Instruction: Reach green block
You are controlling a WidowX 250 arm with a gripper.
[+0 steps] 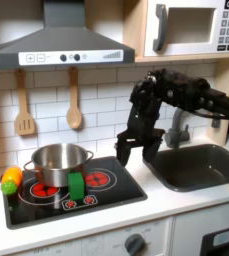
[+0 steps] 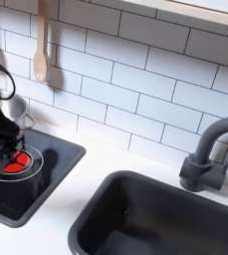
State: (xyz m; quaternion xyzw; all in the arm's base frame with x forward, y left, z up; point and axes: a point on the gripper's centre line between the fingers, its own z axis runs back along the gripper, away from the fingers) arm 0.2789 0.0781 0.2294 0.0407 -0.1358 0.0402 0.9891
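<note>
first exterior view: the arm (image 1: 181, 95) reaches in from the first exterior view's right, over the sink (image 1: 201, 165), and bends down so that the gripper (image 1: 128, 153) hangs above the right part of the cooktop (image 1: 71, 190). its two fingers point down with a clear gap between them, so it looks spread and holds nothing. the block (image 1: 76, 185) stands upright on the cooktop's front half, just in front of the pot (image 1: 58, 162), between the two red burners. a green-and-orange toy (image 1: 9, 181) lies at the cooktop's left edge, well apart from the block. the relation that counts: the block lies to the lower left of the gripper in this view, lower and nearer the camera, with bare cooktop between them. its long axis is vertical, so i judge that a drop from above with fingers either side would suit it. the pot is close behind the block, which could crowd the approach.

second exterior view: the gripper (image 2: 6, 149) shows at the second exterior view's left edge, dark and blurred, over a red burner (image 2: 16, 162). whether its fingers are apart i cannot tell here. the sink (image 2: 96, 214) and tap (image 2: 207, 154) lie to the second exterior view's right, well clear of it.
</note>
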